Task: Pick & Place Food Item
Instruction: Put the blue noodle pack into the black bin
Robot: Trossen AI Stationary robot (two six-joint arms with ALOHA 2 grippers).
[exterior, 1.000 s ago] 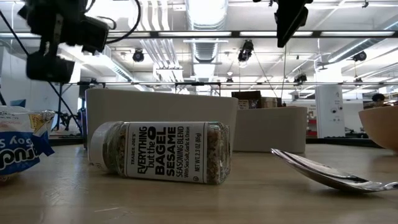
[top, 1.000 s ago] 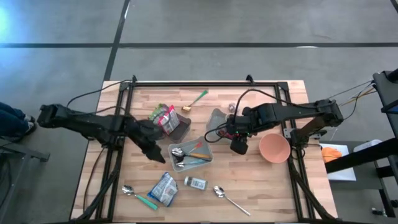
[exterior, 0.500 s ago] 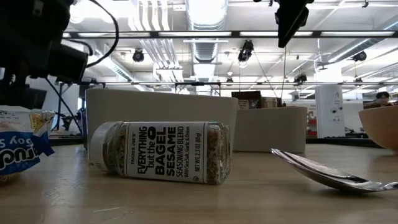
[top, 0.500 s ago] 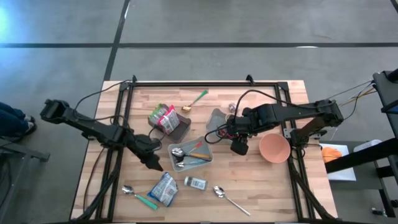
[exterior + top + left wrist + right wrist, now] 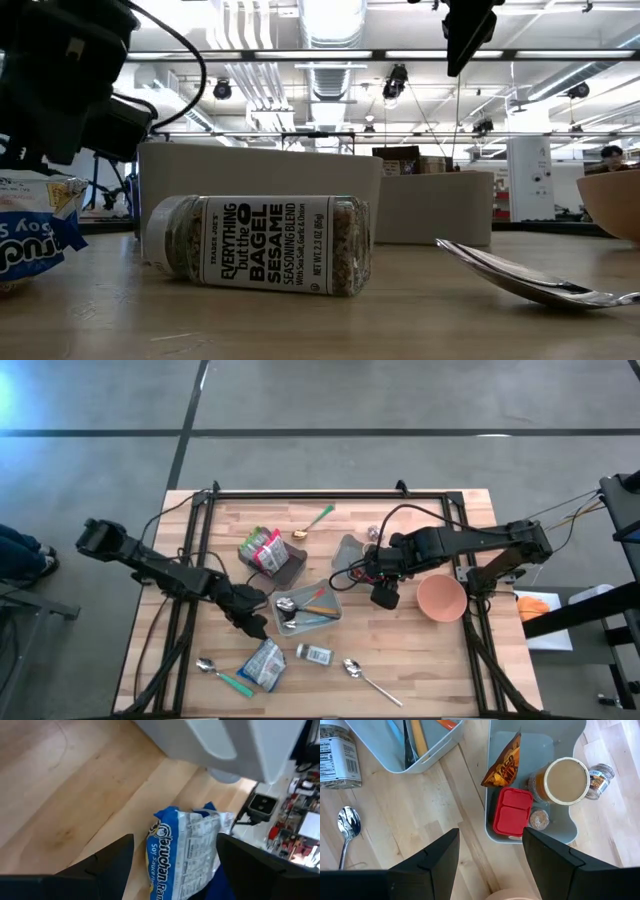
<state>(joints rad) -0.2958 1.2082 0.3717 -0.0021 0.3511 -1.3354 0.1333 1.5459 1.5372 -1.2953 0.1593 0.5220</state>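
Observation:
The food item nearest my left gripper is a blue-and-white ramen packet (image 5: 262,663), lying flat on the wood near the table's front left. My left gripper (image 5: 255,628) hangs open just above and beyond the packet's far end. In the left wrist view its fingers (image 5: 115,865) stand on either side of the packet (image 5: 185,850) without touching it. My right gripper (image 5: 384,598) hovers open and high over the middle right. Below it is a grey tray (image 5: 560,827) that holds an orange snack bag (image 5: 504,762), a red box (image 5: 512,812) and a jar (image 5: 564,779).
A grey bin of utensils (image 5: 330,615) sits at the centre. A seasoning bottle (image 5: 314,654) lies on its side beside the packet. Spoons lie at the front left (image 5: 208,666) and front middle (image 5: 356,670). A pink bowl (image 5: 441,598) stands at the right and a pink-green snack bag (image 5: 262,548) at the back.
My left gripper has come down and toward the table's near edge, closing in on the ramen packet. The packet and the other objects have stayed in place.

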